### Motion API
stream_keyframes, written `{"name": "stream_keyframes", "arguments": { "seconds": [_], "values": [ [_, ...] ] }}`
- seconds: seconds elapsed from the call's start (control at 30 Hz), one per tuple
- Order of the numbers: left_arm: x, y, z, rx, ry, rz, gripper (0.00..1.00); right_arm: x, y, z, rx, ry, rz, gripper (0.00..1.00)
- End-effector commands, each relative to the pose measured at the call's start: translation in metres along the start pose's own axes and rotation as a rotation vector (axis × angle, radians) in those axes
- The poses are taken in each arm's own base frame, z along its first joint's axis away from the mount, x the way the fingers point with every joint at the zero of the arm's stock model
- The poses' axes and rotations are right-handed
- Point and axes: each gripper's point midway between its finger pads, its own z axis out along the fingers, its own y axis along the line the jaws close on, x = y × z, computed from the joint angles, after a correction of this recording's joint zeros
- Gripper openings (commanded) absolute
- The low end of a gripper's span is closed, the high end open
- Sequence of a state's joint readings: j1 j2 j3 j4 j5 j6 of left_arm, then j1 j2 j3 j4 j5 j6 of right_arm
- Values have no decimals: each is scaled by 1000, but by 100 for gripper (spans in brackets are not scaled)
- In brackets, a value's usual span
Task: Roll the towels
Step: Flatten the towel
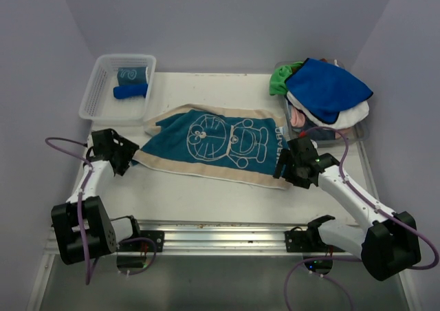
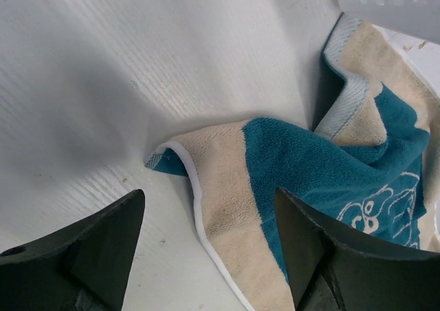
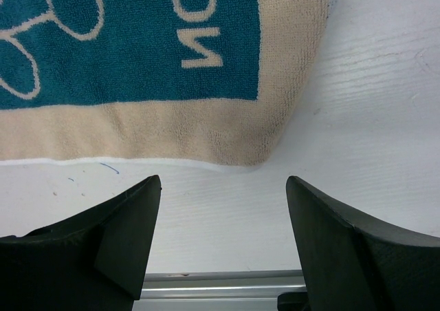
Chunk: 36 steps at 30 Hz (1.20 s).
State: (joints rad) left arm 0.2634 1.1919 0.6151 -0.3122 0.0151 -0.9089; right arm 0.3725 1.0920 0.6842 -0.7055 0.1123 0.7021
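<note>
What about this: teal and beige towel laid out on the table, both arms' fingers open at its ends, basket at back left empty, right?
Not quite: the top view shows the basket holds a rolled blue towel and a rolled teal one. The teal and beige towel does lie on the table, left fingers and right fingers open at its ends.

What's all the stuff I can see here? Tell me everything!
cartoon towel: one, teal and beige, spread out mid-table
towel pile: one heap, blue on top with green, white and pink, back right
basket: one, clear, back left
rolled towels: two, royal blue and teal, inside the basket
table: one, white, under everything
left gripper: one, black, open, at the towel's left corner
right gripper: one, black, open, at the towel's right corner
</note>
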Motion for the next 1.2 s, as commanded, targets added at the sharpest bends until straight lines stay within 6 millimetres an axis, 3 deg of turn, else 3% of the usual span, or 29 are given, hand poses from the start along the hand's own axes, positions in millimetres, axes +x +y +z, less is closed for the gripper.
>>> {"name": "stream_keyframes", "arguments": {
  "seconds": [0.0,0.3,0.47,0.57,0.6,0.67,0.97,1.1,1.17],
  "values": [
    [1,-2,8,12,17,-22,80,-15,12,-8,-44,-48,0,77],
    [10,0,29,26,47,-44,63,-13,11,-7,-44,-42,-4,77],
    [4,-7,37,30,42,-38,54,-13,10,-6,-40,-42,-1,77],
    [4,-5,44,13,47,-32,40,-11,7,-6,-30,-44,6,77],
    [1,-5,45,6,44,-34,23,-9,6,-5,-29,-39,25,78],
    [1,-2,44,-18,47,-32,0,-5,6,-2,-56,-37,78,79],
    [-24,-21,10,21,-39,7,0,15,-1,27,-55,-4,196,75],
    [-22,-25,10,37,-20,6,0,3,1,34,-52,-51,195,64],
    [-20,-25,10,36,-7,5,0,-8,2,43,-22,-72,176,52]
  ]
}}
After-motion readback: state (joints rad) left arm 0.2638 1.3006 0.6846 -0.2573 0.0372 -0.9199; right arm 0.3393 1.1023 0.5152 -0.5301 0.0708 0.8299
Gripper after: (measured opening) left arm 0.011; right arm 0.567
